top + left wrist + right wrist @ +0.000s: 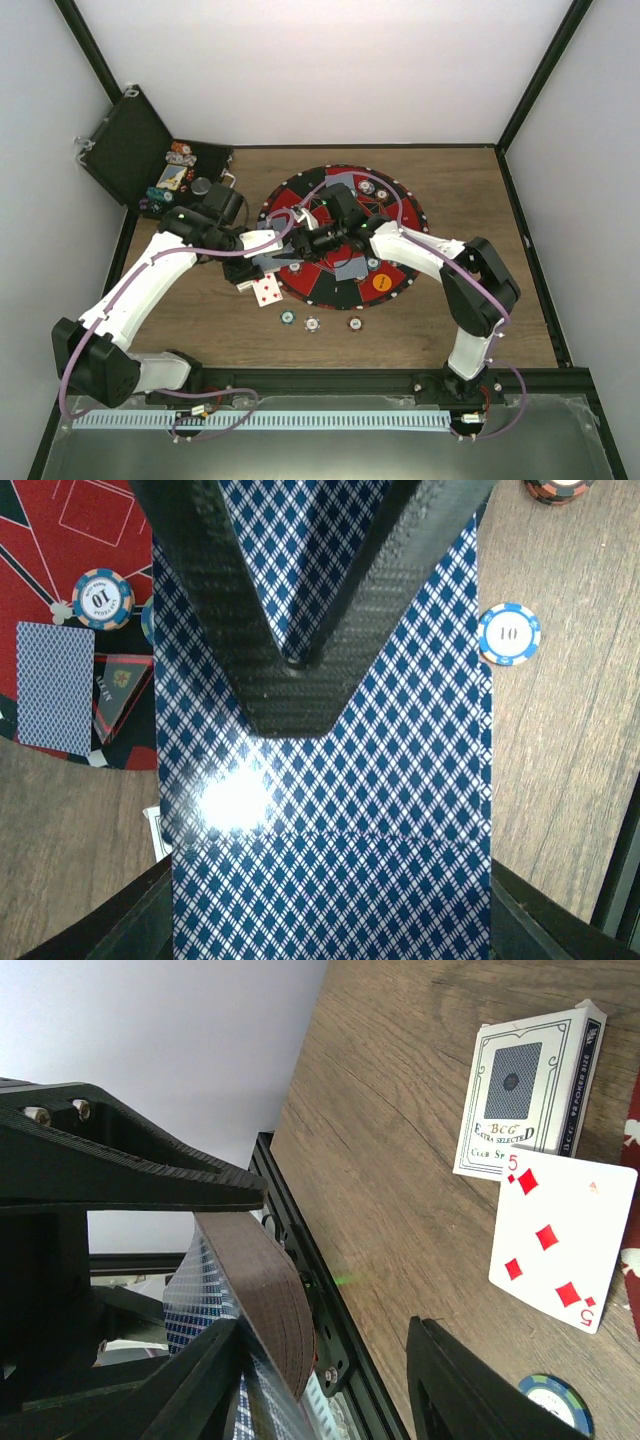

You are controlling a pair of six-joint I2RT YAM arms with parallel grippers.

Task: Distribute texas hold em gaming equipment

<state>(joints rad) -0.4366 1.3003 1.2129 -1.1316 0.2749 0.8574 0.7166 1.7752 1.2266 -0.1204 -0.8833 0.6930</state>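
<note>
Left gripper [258, 255]: clamped on the deck of blue diamond-backed playing cards [330, 810], one finger at each side edge. Deck held above the wooden tabletop [400, 1160] at the near-left rim of the round red-and-black mat [40, 540]

Right gripper [325, 1335]: jaws apart, nothing pinched that I can see. Its wrist view shows the deck edge-on and bowed, close against one finger, with a wide gap to the other

Key relation: the deck's long axis runs out of the left gripper toward the right gripper, which faces its free end from the mat side. The right arm is the nearer one to that end

Judgement: next is to peel off a top card; the jaws need centring on the deck's edge first

On the table: face-up five of diamonds [560, 1240], white card box [525, 1090], three striped chips [312, 323] in a row
</note>
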